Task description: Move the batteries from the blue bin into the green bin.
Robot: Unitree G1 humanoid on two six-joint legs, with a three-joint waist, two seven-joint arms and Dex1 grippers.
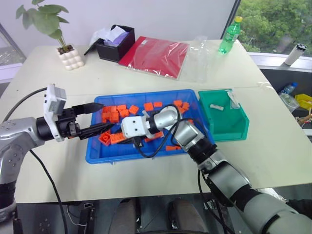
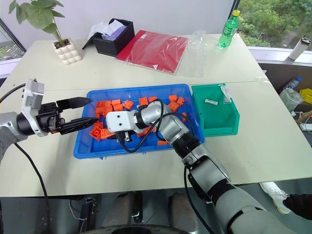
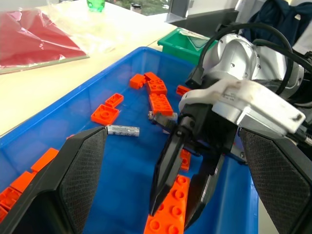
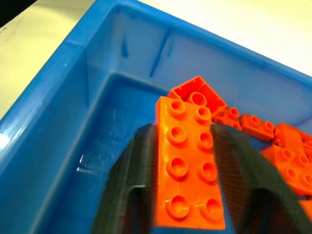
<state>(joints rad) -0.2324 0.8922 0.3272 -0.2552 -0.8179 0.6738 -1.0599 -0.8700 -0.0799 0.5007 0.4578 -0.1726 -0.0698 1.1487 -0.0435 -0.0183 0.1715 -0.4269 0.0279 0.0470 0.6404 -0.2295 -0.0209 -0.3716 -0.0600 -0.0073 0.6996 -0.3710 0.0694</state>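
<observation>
The left wrist view alone shows a battery (image 3: 123, 130) on the blue bin (image 3: 122, 63) floor, beyond the spread left gripper (image 1: 97, 117); the right gripper (image 4: 185, 165) straddles an orange brick (image 4: 187, 170); cream table (image 1: 146, 83).

The right gripper's (image 3: 187, 195) fingertips were in view on either side of an orange brick (image 3: 168, 214) cut off by the picture's edge, the right arm covered much of the blue bin's (image 1: 95, 151) floor, and what lay in the black box (image 1: 113, 48) was too small to tell.
</observation>
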